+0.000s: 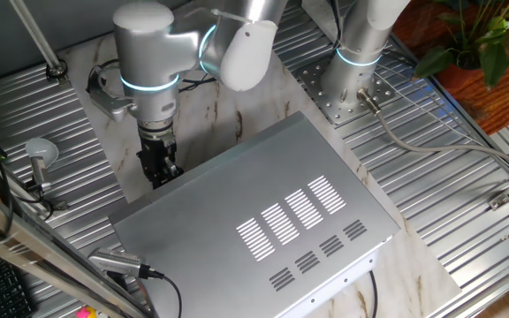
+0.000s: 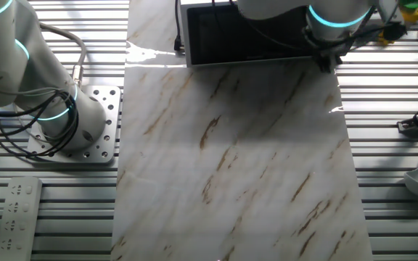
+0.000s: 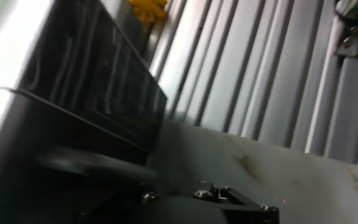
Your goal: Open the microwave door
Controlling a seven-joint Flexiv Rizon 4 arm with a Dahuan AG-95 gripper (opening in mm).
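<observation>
The arm reaches straight down, its black gripper (image 1: 159, 166) at the microwave's (image 1: 263, 208) front corner; how wide the jaws stand cannot be told. The slotted sheet-metal box sits on a marble-patterned board (image 2: 231, 167), its glossy black door (image 2: 249, 36) looking closed, ribbed metal table (image 1: 467, 212) beyond.

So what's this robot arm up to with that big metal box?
The arm has brought its gripper down at the front corner of the microwave, a silver box with vent slots on top. The black microwave door looks shut, flat against the front. Whether the fingers are gripping anything can't be made out; the hand view is blurred.
</observation>
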